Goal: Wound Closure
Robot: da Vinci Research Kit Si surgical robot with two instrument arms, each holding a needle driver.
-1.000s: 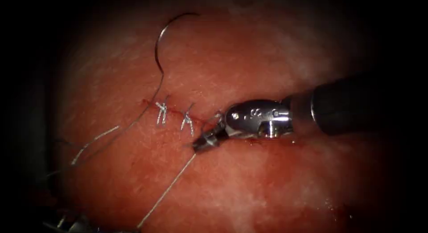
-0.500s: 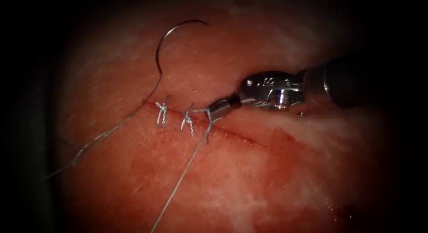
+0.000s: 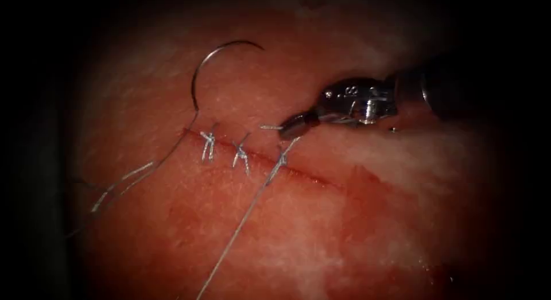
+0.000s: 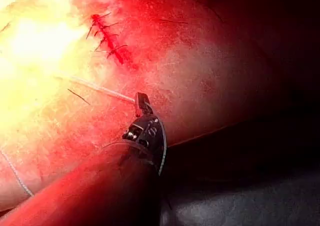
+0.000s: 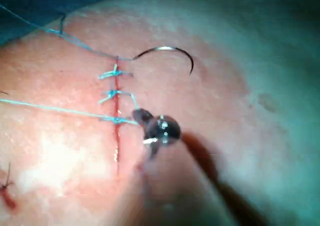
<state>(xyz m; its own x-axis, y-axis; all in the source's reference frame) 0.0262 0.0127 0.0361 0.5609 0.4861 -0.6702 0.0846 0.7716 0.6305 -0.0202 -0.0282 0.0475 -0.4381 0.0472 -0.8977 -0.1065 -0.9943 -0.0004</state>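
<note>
Needle (image 3: 209, 62) lies free (right tool (image 3: 291, 128) grips thread (image 3: 247, 211)).

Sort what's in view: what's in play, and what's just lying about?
In play: right tool shut on the thread; left tool shut on it too; newest knot; cut.
Lying about: needle, loose on the tissue above the cut's left end; two finished stitches.

— How many knots (image 3: 208, 145) sit on the cut (image 3: 310, 175), centre of the endoscope frame?
— Three, plus one needle (image 3: 212, 62), upper left.
— And tools?
— One right tool (image 3: 294, 128), no left tool.
</note>
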